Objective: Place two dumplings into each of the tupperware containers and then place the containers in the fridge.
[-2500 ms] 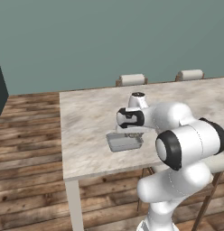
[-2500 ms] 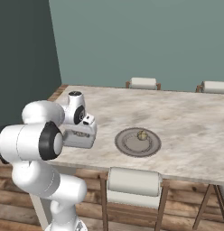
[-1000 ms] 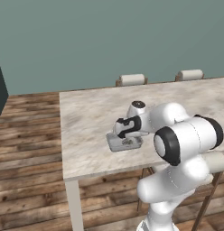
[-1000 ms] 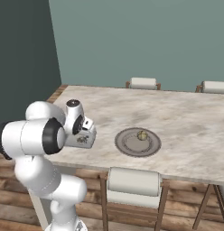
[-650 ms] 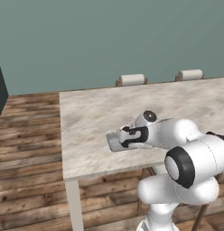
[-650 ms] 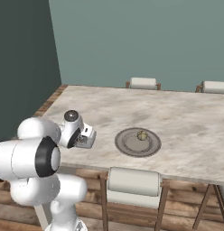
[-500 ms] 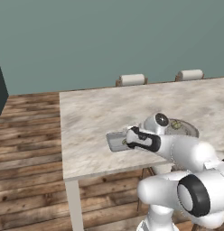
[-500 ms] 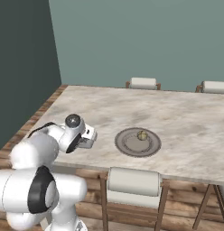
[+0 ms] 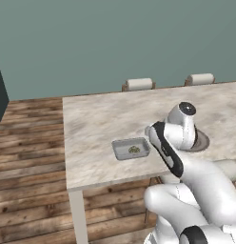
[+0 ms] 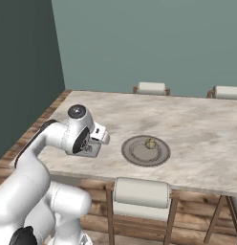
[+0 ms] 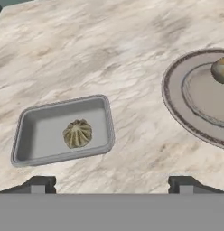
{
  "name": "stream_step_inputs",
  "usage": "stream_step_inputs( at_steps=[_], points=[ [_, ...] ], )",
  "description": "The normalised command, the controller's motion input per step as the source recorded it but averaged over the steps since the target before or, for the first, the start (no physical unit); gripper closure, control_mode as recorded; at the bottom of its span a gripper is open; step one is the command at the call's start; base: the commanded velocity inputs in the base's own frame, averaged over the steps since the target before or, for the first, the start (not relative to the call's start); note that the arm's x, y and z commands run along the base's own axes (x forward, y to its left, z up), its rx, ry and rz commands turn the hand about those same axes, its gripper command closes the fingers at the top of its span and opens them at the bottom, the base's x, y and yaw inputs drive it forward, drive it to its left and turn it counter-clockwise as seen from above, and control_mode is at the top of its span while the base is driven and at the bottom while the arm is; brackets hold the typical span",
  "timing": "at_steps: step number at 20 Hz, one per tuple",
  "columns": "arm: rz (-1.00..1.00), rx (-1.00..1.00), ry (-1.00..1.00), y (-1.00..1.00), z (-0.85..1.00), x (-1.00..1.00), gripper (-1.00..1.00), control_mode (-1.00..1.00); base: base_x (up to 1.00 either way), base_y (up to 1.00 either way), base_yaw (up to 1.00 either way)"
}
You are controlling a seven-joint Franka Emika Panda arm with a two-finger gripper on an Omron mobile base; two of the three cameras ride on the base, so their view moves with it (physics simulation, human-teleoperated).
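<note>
One tupperware container (image 11: 37, 135), a shallow grey tray, lies on the marble table with one dumpling (image 11: 77, 133) in its middle. It shows the same way in the left base view, container (image 9: 121, 151) and dumpling (image 9: 134, 149), just left of my folded arm. A second dumpling (image 11: 221, 70) sits on a round brown-rimmed plate (image 11: 177, 103) to the right, dumpling (image 10: 150, 143) on plate (image 10: 134, 155) in the right base view. My gripper (image 11: 111, 184) hovers on the near side of the container, open, with nothing between its fingertips (image 11: 39, 184). The fridge is out of view.
The table (image 9: 91, 119) ends close to the container's left and near sides, over wood floor. A chair (image 10: 141, 191) stands at the near edge below the plate. Two more chairs (image 9: 139, 84) stand along the far side.
The hand has drawn back from right over the container toward the table's near edge, and the arm has folded low. The container with its dumpling is now uncovered.
</note>
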Motion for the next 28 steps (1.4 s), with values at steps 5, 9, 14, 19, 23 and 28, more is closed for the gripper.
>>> stream_step_inputs(
  at_steps=[5,9,14,19,23,28],
  points=[
    [-0.22,0.02,0.11,-0.99,0.12,-0.26,-1.0,-1.0,0.0,0.0,0.0],
    [-0.22,0.0,0.13,-0.91,0.0,-0.07,-1.0,-1.0,0.0,0.0,0.0],
    [-0.23,0.0,0.15,-0.6,0.0,0.0,-1.0,-1.0,0.0,0.0,0.0],
    [-0.11,0.0,0.1,-0.56,-0.05,0.24,-1.0,-1.0,0.0,0.0,0.0],
    [-0.07,0.0,0.12,-0.52,-0.2,0.47,-1.0,-1.0,0.0,0.0,0.0],
    [-0.01,0.01,0.0,-0.25,-0.31,0.54,-1.0,-1.0,0.0,0.0,0.0]
  ],
)
